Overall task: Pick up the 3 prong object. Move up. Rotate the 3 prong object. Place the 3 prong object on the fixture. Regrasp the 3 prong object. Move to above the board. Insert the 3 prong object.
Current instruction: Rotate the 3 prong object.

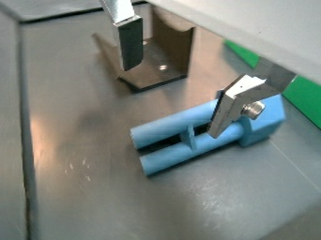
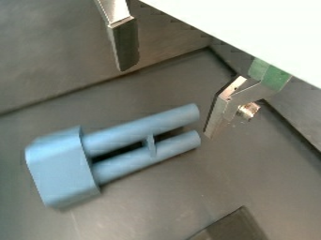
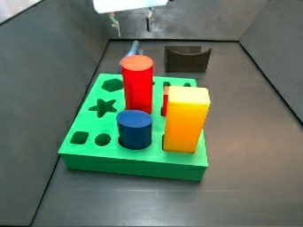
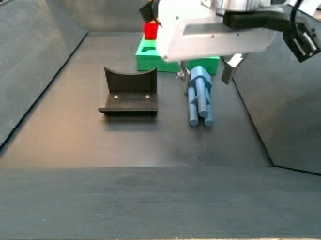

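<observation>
The 3 prong object (image 1: 189,141) is a steel-blue piece lying flat on the dark floor, also seen in the other wrist view (image 2: 119,155) and in a side view (image 4: 200,96). My gripper (image 1: 179,75) hangs open just above it, with nothing between its silver fingers (image 1: 128,39). In a side view the gripper (image 4: 207,67) straddles the piece's far end. The fixture (image 1: 157,56), a dark notched block, stands on the floor beside the piece (image 4: 128,91). The green board (image 3: 85,146) lies near the piece; only the piece's tip (image 3: 133,50) shows behind it.
On the board stand a red cylinder (image 3: 138,84), a short dark-blue cylinder (image 3: 134,130) and a yellow block (image 3: 187,118). Grey walls enclose the floor on both sides (image 4: 44,75).
</observation>
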